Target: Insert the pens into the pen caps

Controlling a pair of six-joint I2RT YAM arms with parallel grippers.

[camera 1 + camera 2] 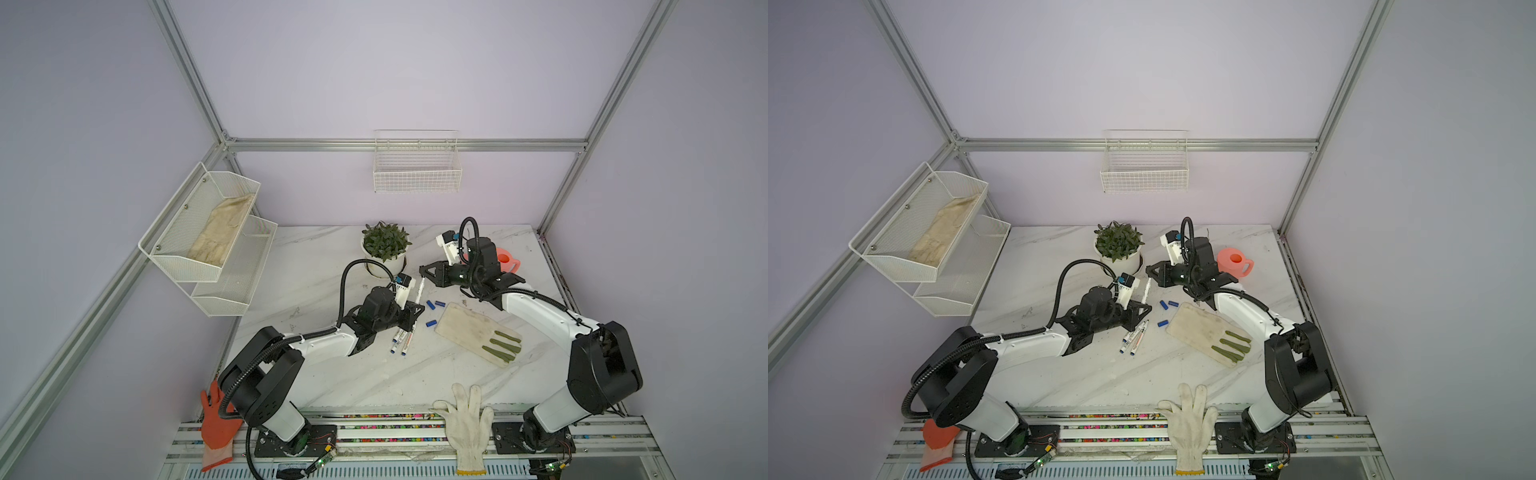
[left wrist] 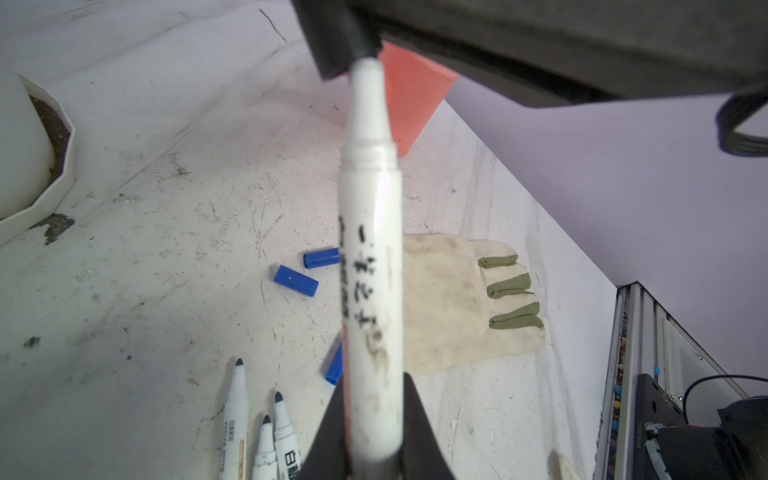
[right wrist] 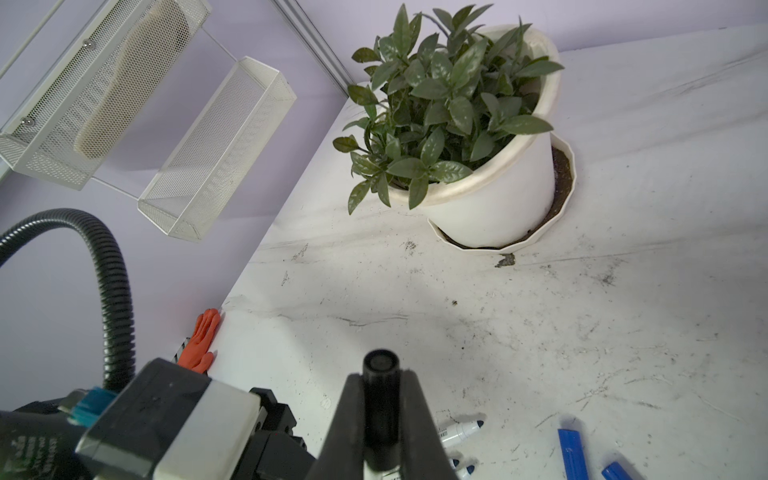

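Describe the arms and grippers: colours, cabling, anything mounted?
Left arm and right arm: white shells, black joints. A black ribbed hose loops over each wrist. Left gripper and right gripper: black, two tapered fingers. White camera box with blue plug on each wrist.

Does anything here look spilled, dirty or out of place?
Yes. A dark clump, probably soil, lies on the white marble table beside the potted plant's white saucer. The print on the white marker pen in the left gripper is smeared.
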